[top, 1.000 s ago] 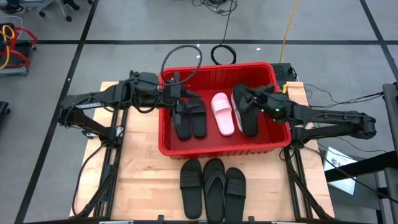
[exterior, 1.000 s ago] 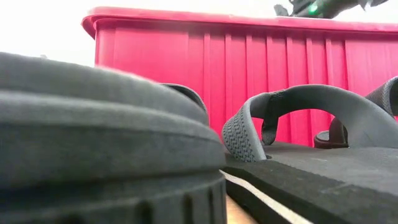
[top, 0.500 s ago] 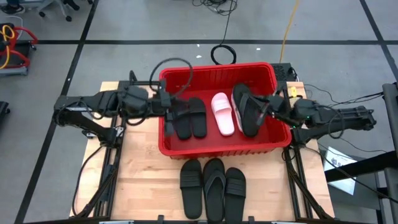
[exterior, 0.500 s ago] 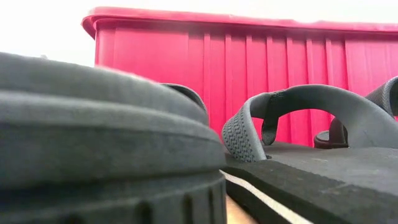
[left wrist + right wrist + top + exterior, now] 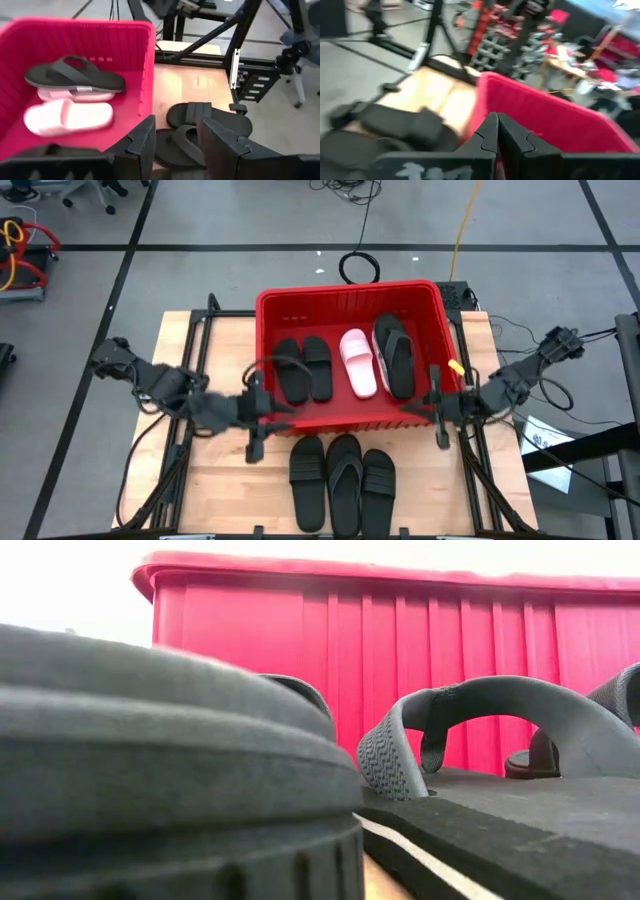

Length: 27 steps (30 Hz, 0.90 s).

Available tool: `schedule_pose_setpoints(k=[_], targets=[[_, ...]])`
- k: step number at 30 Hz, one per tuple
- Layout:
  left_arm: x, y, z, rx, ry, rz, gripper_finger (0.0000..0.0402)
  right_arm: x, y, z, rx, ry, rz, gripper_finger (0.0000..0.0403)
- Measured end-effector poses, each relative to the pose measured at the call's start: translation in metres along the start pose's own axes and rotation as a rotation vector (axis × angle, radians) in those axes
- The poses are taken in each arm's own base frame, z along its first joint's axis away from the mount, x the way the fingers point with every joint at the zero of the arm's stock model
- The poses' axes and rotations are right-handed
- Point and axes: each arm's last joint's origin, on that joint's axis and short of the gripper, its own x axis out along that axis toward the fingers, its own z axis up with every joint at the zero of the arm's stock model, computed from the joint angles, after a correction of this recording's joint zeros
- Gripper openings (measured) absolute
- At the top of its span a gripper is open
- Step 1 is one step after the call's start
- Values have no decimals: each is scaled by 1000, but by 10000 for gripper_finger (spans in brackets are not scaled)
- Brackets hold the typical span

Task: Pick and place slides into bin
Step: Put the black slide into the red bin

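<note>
Slides first: three black ones lie side by side on the wooden counter [image 5: 215, 480] w/ toes toward the bin — a wide-strap slide [image 5: 308, 467], a thong flip-flop [image 5: 344, 470], another wide-strap slide [image 5: 378, 472]. All matte foam/rubber, flat soles, ridged edges in the low view.

Just past them the left hand [image 5: 255, 430] hovers off the bin's near-left corner, fingers moderately apart, holding nothing. The right hand [image 5: 441, 420] sits at the near-right corner, fingers pressed together, empty.

Behind both, the red bin [image 5: 350, 418]: rigid plastic, ribbed walls, rolled rim. Inside lie two black wide-strap slides [image 5: 303, 369], a pale pink slide [image 5: 358, 363] and a black flip-flop [image 5: 396, 355] that seems to rest on another pink one.

Risks, as I judge: the three slides touch each other, so a grab could drag a neighbour. Soft foam may flex or slip. Both hands are close to the rim, so a low lift could clip it & shove the bin.
</note>
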Motion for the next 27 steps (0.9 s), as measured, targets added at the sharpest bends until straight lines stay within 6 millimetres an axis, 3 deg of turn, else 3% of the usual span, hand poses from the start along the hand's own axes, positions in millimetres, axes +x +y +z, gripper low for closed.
schedule_pose_setpoints(k=[7, 17, 23, 27], targets=[[33, -50, -34, -52, 113, 10, 143, -8, 30, 4, 34, -20, 167, 0], [100, -111, -107, -44, 313, 53, 143, -15, 40, 6, 63, -38, 234, 0], [124, -130, -145, -16, 409, 78, 143, -17, 43, 9, 75, -65, 253, 0], [133, -132, -162, 17, 468, 119, 143, -20, 45, 10, 74, -75, 273, 0]])
